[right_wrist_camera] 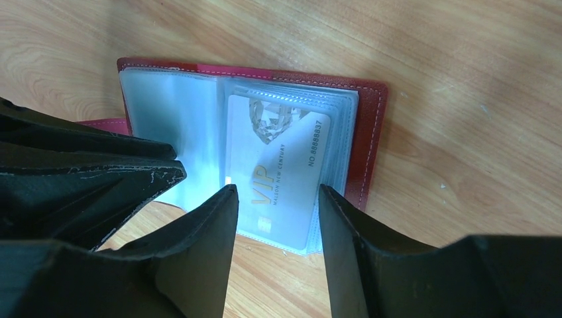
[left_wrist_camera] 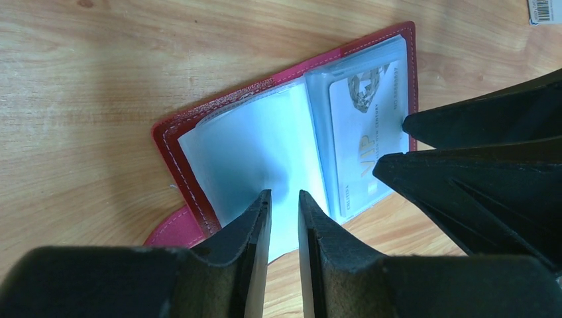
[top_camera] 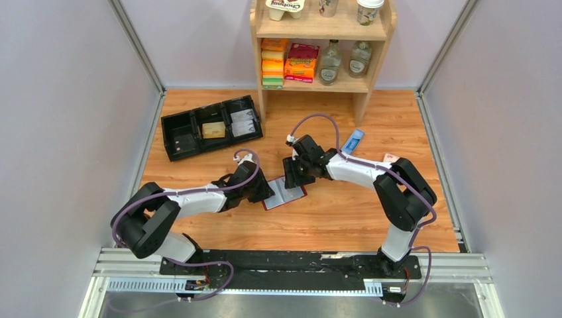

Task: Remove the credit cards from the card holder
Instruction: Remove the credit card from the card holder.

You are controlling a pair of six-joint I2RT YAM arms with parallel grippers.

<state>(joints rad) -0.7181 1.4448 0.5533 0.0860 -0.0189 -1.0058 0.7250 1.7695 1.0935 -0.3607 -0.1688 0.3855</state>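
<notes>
Broadly: wooden surface [top_camera: 344, 225], walled on three sides, with a shelf [top_camera: 374, 79] of groceries at the far edge. Black tray [top_camera: 173, 152] far left, well apart from the work. Pale cards [top_camera: 243, 123] lying in its right-hand compartment, a tan block [top_camera: 213, 130] in the one beside. Judged to be cards already taken out, though cannot confirm.

Left tool [left_wrist_camera: 283, 199] down at the left leaf of the card holder [left_wrist_camera: 173, 149], jaws at a narrow slit, nothing between them. Pressing or merely hovering, cannot tell. Right tool [right_wrist_camera: 275, 193] over the right leaf, jaws wide, straddling its near edge, holding nothing.

Card holder lying open and flat near the middle of the surface, between the two tools, red cover underneath, clear sleeves up. Left sleeve looks empty. Right sleeve holding one credit card [right_wrist_camera: 278, 165], pale with gold VIP lettering, fully seated. Any more cards behind it in the stacked sleeves: cannot tell.

Left to do: at least this card, not yet gripped.
</notes>
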